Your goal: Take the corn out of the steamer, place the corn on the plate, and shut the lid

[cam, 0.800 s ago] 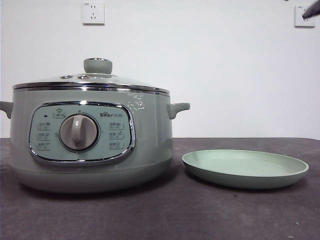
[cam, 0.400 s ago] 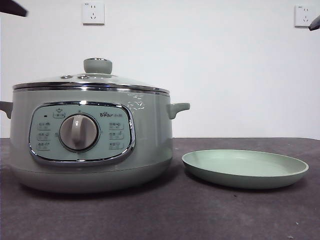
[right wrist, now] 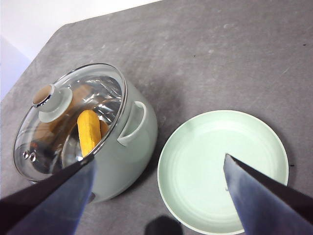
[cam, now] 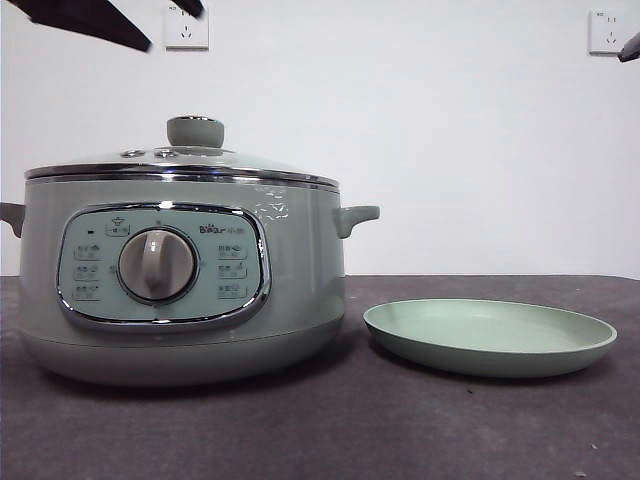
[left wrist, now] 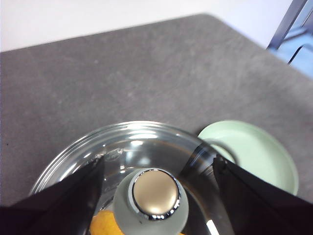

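Note:
The sage-green steamer (cam: 300, 260) stands on the left of the table with its glass lid (cam: 230, 163) shut on it. Through the glass the yellow corn (right wrist: 89, 131) lies inside the pot. The pale-green plate (cam: 490, 345) sits bare to the steamer's right. My left gripper (left wrist: 159, 161) hangs open above the lid, its jaws well above the lid's knob (left wrist: 155, 196). In the front view it shows as black tips at the top left (cam: 170, 28). My right gripper (right wrist: 159, 157) is open, high up on the right.
The dark grey table (cam: 330, 430) runs under the steamer and plate, with a white wall behind. Two wall sockets (cam: 187, 27) hang high on that wall. A black tip of the right arm (cam: 630, 45) shows at the top right corner.
The left arm has come into the front view from the top left and moved lower toward the lid's knob. The steamer, lid and plate have not moved.

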You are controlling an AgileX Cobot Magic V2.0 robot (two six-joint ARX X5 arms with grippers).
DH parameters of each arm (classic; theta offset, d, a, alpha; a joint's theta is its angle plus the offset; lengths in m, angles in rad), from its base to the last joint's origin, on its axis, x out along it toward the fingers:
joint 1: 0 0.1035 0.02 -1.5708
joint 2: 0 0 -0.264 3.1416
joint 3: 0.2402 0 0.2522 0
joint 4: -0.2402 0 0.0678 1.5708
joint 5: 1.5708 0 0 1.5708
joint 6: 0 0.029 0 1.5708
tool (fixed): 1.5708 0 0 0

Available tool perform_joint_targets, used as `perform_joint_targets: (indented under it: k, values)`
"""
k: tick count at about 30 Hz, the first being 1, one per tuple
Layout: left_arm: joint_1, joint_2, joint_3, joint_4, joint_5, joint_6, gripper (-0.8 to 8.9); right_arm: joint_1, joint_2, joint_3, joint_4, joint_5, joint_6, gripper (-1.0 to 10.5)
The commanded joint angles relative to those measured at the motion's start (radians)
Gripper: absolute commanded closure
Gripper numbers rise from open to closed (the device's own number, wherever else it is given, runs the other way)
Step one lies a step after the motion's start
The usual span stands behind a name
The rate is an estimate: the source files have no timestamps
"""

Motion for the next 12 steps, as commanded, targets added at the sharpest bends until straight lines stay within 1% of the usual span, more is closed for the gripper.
perform_joint_targets:
  k: [1,4,8,12]
  values:
    - [-0.039,0.061,0.004,0.002,-0.063,0.048,4.36,0.002,0.001,0.000,0.005,-0.001,0.010,5.1]
    - [-0.066,0.111,0.004,-0.003,-0.116,0.052,4.36,0.002,0.001,0.000,0.005,-0.001,0.010,5.1]
    - [-0.092,0.169,0.004,0.002,-0.135,0.074,4.36,0.002,0.001,0.000,0.005,-0.001,0.010,5.1]
    - [-0.106,0.212,0.004,0.000,-0.137,0.076,4.38,0.002,0.001,0.000,0.005,0.000,0.010,5.1]
